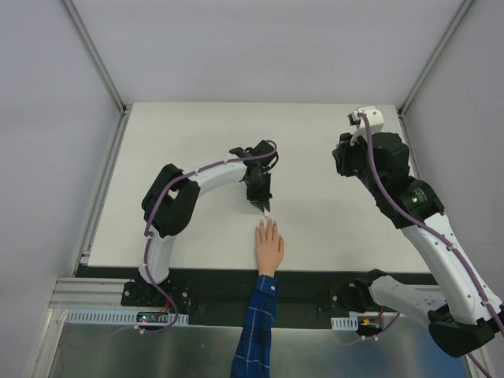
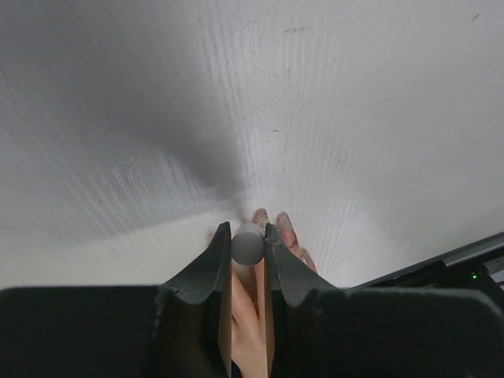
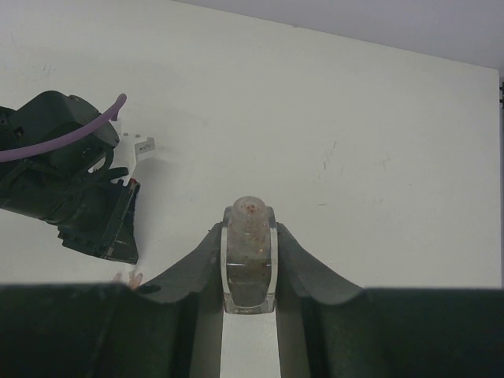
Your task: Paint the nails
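At the table's 6 o'clock edge lies the hand, its nails pointing to 12. Just at their tips the left gripper pinches a grey cap. Well off at 2 o'clock, the right gripper clamps a small clear bottle

White table top, flat, matte, with faint scuffs and hairline marks in the wrist views. Plain pale grey back wall and side panels, meeting at two slanting aluminium frame posts. Black strip runs along the table's near edge. Below it lie an aluminium rail and brushed sheet metal. Lighting is even and shadows are soft.
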{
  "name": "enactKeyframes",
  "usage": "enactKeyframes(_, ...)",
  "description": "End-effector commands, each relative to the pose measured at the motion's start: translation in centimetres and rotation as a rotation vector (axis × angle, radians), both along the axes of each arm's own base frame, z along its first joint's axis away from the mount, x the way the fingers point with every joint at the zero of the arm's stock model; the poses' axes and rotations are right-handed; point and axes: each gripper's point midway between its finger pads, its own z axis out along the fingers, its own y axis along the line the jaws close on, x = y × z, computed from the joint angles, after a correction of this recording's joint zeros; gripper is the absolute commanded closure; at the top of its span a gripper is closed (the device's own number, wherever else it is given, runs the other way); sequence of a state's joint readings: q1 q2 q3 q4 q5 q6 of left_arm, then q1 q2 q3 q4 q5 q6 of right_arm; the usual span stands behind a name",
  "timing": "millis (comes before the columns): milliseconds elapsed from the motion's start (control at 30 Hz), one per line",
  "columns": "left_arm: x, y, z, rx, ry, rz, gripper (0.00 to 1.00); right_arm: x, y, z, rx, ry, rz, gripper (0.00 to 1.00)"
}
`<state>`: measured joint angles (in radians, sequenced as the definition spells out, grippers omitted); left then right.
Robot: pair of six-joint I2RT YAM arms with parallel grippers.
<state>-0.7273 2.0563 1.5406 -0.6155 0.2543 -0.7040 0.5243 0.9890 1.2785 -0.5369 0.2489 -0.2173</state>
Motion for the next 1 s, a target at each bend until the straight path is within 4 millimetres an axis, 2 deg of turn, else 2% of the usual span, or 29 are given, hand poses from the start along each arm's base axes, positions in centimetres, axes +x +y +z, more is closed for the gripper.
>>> enactKeyframes(0, 0.5, -0.7, 3.0, -0.014, -0.084, -0.045, 1.0, 0.1, 0.2, 1.5, 0.039, -0.04, -0.001, 1.0)
enactKeyframes(200, 0.8, -0.4, 3.7, 0.021, -0.116, -0.045, 1.0, -0.1, 0.3, 1.6, 0.044, -0.048, 0.004, 1.0)
enactKeyframes(433, -0.2, -0.5, 2.2, 0.021, -0.045, -0.029, 1.0, -0.3, 0.0, 1.7, 0.038, -0.052, -0.002, 1.0)
enactKeyframes(967, 0.4, -1.3, 2.1, 0.003, -0.043, -0.044, 1.0, 0.0, 0.1, 1.4, 0.035, -0.042, -0.004, 1.0)
